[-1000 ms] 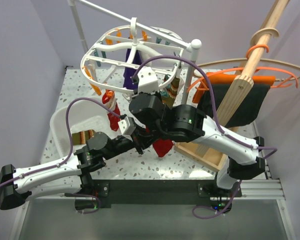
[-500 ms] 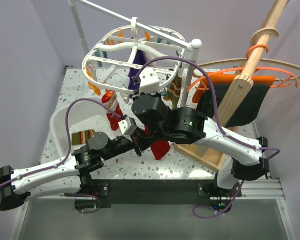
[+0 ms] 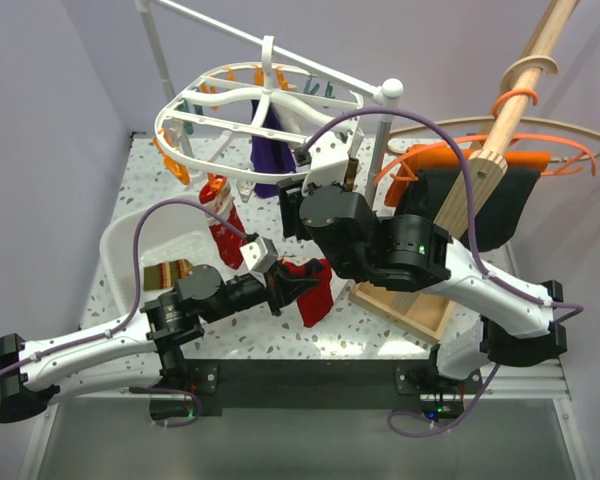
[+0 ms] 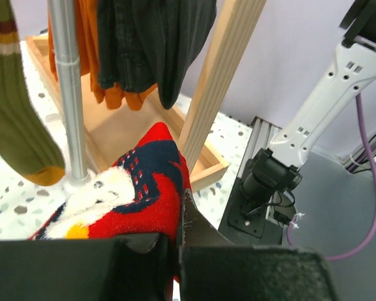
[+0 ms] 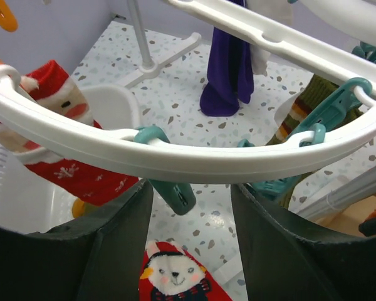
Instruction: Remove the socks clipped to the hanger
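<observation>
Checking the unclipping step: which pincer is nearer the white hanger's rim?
Right. The right pincer sits open just below the rim of the hanger, by a teal clip. The left pincer is lower down, shut on a red sock.

White basket (image 3: pixel 115 255), wooden tray (image 3: pixel 400 305)

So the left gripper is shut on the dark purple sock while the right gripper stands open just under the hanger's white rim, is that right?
Not quite: the left gripper is shut on the red Christmas sock, as the left wrist view shows; the dark purple sock hangs from the hanger. The right gripper does stand open under the rim.
</observation>
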`<state>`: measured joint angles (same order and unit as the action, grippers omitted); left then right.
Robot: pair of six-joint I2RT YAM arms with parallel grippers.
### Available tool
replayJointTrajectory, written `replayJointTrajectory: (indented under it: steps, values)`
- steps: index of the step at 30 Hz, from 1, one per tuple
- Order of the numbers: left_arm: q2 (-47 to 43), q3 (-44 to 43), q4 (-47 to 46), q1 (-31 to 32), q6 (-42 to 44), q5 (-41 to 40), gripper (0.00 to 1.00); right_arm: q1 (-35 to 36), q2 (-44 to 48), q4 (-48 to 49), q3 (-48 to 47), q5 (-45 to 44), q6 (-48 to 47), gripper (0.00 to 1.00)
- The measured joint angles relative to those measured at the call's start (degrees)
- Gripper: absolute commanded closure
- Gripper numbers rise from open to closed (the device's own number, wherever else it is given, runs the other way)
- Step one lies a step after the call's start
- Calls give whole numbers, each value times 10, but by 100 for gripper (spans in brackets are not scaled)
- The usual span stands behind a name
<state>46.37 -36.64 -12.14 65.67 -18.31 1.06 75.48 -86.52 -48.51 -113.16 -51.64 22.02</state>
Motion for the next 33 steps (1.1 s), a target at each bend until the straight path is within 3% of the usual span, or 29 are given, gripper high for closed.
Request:
replayJointTrajectory:
  steps: [6, 16, 24, 33]
  values:
    - [-16, -21, 68, 0, -2, -39, 100, 0, 6, 0, -17, 9, 0, 42]
    - [-8, -102, 278, -16, -21, -104, 100, 0, 82, 33, 105, 30, 5, 40]
    - [28, -205, 457, -165, 8, -164, 100, 0, 132, 51, 152, 35, 12, 40]
    - [5, -228, 539, -261, 1, -326, 100, 0, 143, 57, 171, 45, 14, 39]
